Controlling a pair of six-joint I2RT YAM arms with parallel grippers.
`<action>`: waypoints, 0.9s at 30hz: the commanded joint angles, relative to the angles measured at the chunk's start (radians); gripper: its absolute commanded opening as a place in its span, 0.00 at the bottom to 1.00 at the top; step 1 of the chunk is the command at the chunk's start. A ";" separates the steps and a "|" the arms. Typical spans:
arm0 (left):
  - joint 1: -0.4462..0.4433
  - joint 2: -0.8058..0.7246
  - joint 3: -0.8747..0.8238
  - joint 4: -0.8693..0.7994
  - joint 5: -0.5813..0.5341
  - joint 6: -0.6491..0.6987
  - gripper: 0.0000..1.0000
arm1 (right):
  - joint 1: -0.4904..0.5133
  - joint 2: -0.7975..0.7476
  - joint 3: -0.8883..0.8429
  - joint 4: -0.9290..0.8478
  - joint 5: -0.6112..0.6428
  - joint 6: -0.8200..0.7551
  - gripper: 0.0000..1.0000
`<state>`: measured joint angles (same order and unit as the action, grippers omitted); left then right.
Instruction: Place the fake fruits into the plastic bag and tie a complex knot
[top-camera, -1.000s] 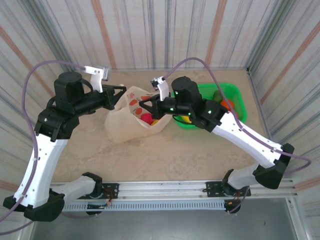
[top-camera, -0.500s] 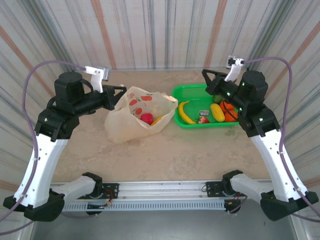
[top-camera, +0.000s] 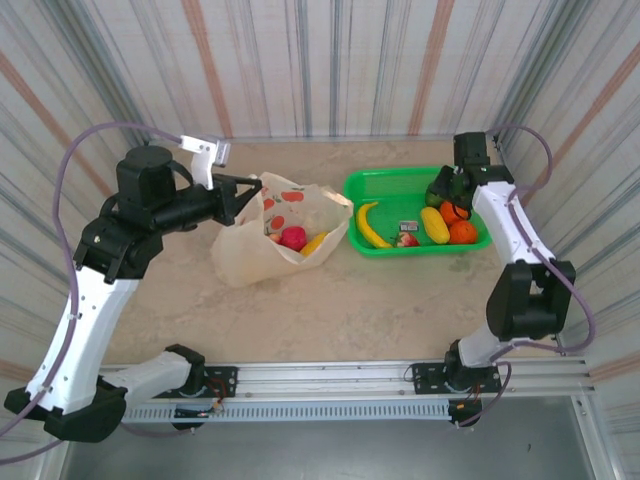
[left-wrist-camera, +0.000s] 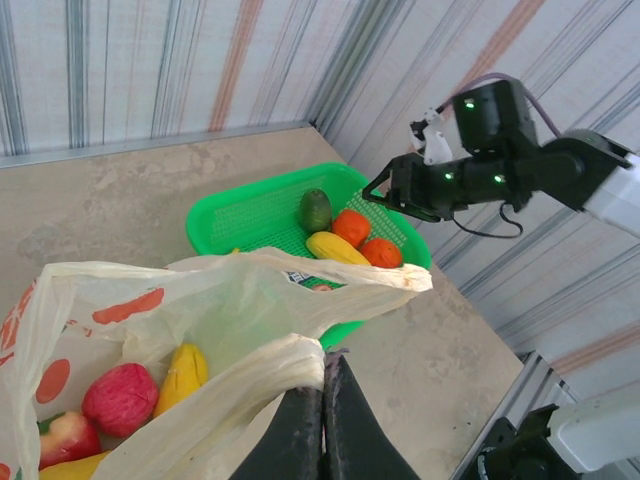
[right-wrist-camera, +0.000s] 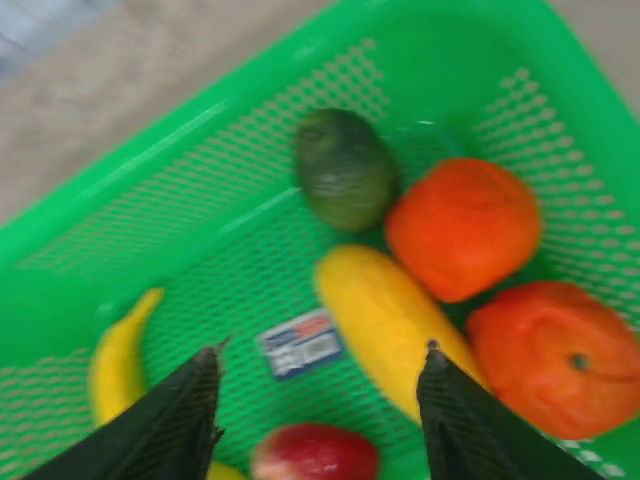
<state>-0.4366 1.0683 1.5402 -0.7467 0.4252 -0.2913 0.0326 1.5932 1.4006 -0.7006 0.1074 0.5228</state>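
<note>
My left claw (left-wrist-camera: 323, 375) is clamped shut on the plastic bag (left-wrist-camera: 230, 310) rim; bag sits on counter (top-camera: 350, 300) beside basket (right-wrist-camera: 60, 260), fruits (left-wrist-camera: 120, 398) inside half veiled. Right claw (right-wrist-camera: 322, 350) open, empty, above basket; blurred view, banana (right-wrist-camera: 115, 360) and red fruit (right-wrist-camera: 315, 455) cut off.

1. The table (top-camera: 380, 300) has a pale beige, marble-patterned top.
2. The plastic bag (top-camera: 262, 250) lies on it, left of centre, toward the back.
3. A green basket (top-camera: 395, 192) sits just beside the bag, on its right.

Overhead and wrist views, basket (top-camera: 395, 192) shared
</note>
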 joint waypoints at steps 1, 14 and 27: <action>-0.015 0.003 0.020 0.005 0.001 0.023 0.00 | -0.031 0.119 0.104 -0.133 0.086 0.017 0.64; -0.031 -0.001 0.022 -0.003 -0.020 0.045 0.01 | -0.078 0.372 0.260 -0.211 0.111 0.031 0.87; -0.031 -0.010 0.009 -0.003 -0.035 0.060 0.01 | -0.104 0.471 0.260 -0.180 0.038 0.027 0.87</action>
<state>-0.4603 1.0748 1.5406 -0.7475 0.3981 -0.2573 -0.0673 2.0220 1.6405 -0.8711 0.1825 0.5461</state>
